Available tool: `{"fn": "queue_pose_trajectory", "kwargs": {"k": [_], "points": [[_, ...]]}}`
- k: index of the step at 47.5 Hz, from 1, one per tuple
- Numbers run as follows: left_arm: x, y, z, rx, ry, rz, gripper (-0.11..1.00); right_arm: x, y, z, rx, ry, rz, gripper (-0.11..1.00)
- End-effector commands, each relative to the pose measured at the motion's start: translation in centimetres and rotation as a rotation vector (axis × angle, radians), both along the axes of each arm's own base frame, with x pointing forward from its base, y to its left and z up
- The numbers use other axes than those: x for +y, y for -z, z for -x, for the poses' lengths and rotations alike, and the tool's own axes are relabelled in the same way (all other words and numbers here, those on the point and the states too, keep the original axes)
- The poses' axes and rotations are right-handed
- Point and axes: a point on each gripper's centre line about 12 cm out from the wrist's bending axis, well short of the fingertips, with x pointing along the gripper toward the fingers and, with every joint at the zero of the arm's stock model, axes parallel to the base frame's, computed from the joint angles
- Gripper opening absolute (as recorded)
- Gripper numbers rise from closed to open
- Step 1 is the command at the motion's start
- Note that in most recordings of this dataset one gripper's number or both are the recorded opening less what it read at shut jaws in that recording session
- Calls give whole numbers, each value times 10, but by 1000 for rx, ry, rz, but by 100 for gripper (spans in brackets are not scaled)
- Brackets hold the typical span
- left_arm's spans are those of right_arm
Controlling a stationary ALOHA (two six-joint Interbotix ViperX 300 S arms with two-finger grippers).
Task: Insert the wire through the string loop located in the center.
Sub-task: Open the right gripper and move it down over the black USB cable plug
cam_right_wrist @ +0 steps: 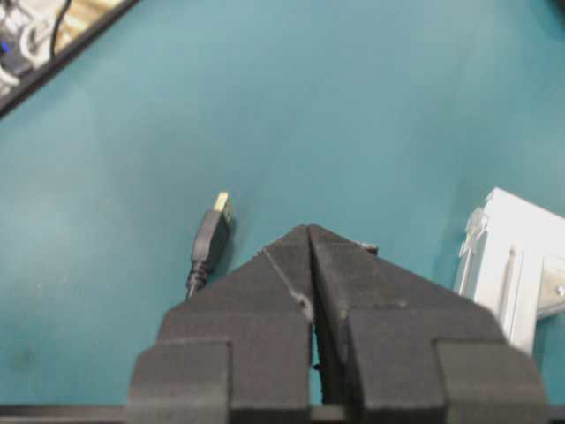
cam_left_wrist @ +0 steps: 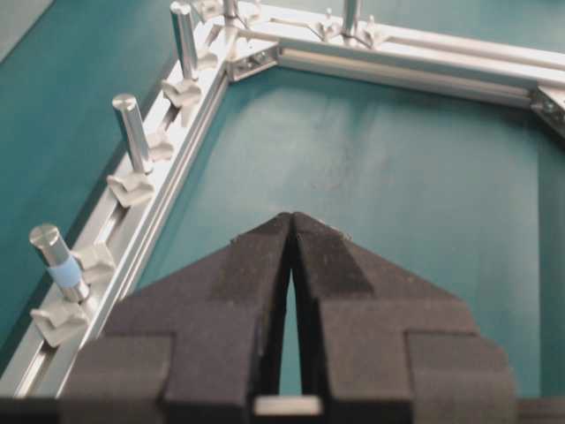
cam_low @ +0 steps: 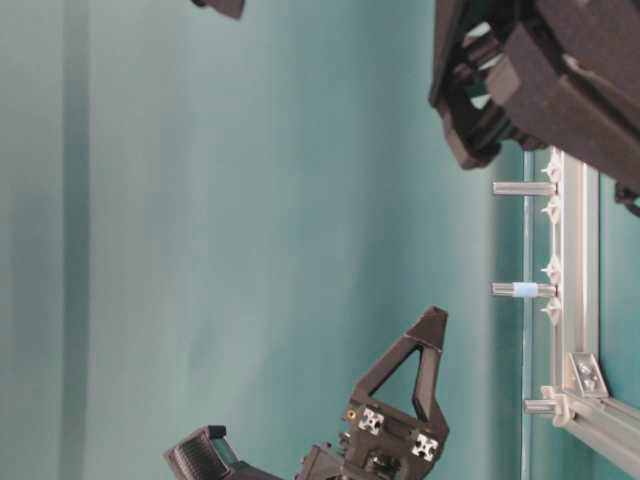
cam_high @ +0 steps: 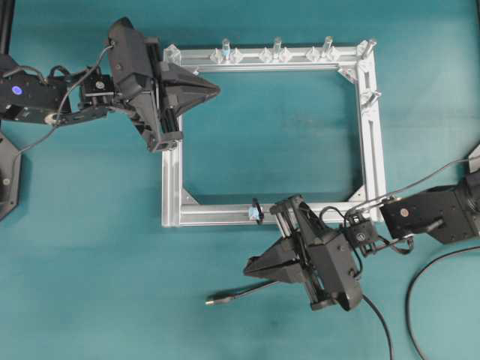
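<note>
Approaching stage: both grippers, left (cam_high: pixel 214 90) and right (cam_high: pixel 251 265), are pressed together and empty. Wire (cam_high: pixel 238 292) lies on the mat near the right gripper; string loop (cam_high: pixel 256 211) stands on the frame's near rail. Next: spread right jaws, pinch plug (cam_right_wrist: pixel 212 231).

A rectangular aluminium rail frame (cam_high: pixel 172 180) lies flat on the teal table (cam_high: pixel 90 262). The small black string loop (cam_high: pixel 256 210) stands on its near rail. The thin black wire (cam_high: pixel 240 292) lies nearer, just beside the right hand (cam_high: pixel 249 265).

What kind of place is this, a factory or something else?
More likely a robotics lab test bench than a factory: two robot arms over a teal tabletop, an aluminium frame studded with posts, and a loose wire lying ready for a threading exercise.
</note>
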Motion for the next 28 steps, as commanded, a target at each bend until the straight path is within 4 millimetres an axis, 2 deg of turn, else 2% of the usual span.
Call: {"fn": "queue_pose_trajectory", "kwargs": {"k": [1, 7, 9, 15, 17, 19, 26, 28], "points": [[-2, -10, -1, -21, 7, -5, 0, 2, -10, -4, -13, -1, -4, 0], [-2, -8, -1, -9, 7, -2, 4, 2, -9, -5, 1, 7, -27, 0], [-1, -8, -1, -8, 6, -2, 12, 2, -10, -5, 5, 12, -43, 0], [-1, -7, 0, -8, 3, 0, 49, 2, -10, -5, 16, 20, -74, 2], [-2, -7, 0, -8, 4, 0, 52, 2, -10, -5, 21, 21, -76, 8], [-1, -7, 0, -8, 3, 0, 49, 2, -10, -5, 22, 20, -76, 17], [-2, -5, 2, 0, 3, 2, 47, 4, -9, -6, 34, 20, -72, 59], [-2, -4, 2, 3, 4, 3, 47, 4, -9, -6, 35, 18, -72, 61]]}}
